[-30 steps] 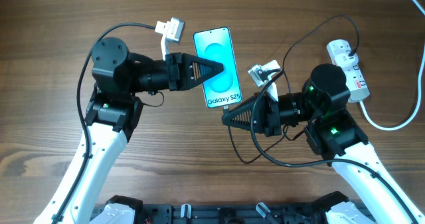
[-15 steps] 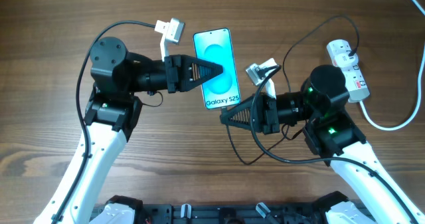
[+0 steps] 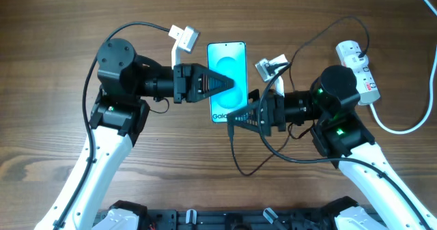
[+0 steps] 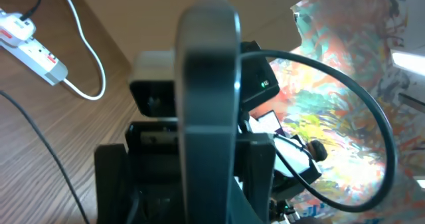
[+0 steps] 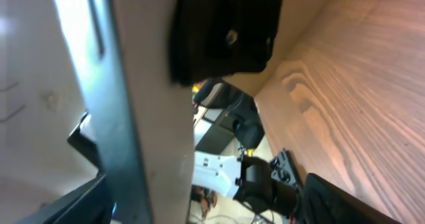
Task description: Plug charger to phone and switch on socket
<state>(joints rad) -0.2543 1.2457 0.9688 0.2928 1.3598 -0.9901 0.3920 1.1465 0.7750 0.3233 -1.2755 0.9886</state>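
The phone (image 3: 231, 58) is at the middle of the counter (image 3: 54, 25), screen up and long axis running far to near. The left fingers (image 3: 215, 85) come in from the left and pinch it across its faces, one finger lying over the teal glass. In the left wrist view the phone (image 4: 207, 104) shows as a dark slab seen edge-on, so it is held well clear of the wood.

The right fingers (image 3: 249, 115) reach in from the right to the phone's near end, spread wide open. The charger (image 3: 233, 147) shows by their tips and loops toward the near side, but they are not pinching its free end. The connector itself is hidden. The right wrist view is filled by a close, blurred edge and shows nothing of the port.

The phone is stiff, flat and fairly light, but its glass is slick. A firm grip around mid-body, clear of the near end, should keep it from pivoting when the plug pushes in. The cable is limp and nearly weightless, so it will buckle if held far back. The place to hold it is the rigid housing just behind the metal tip, square to the port. Forcing it in crooked could bend the tip.

The socket (image 3: 358, 67) lies far right, close beside the right arm, with its thick white cord (image 3: 403, 129) curling off to the right. It is not yet attended to.
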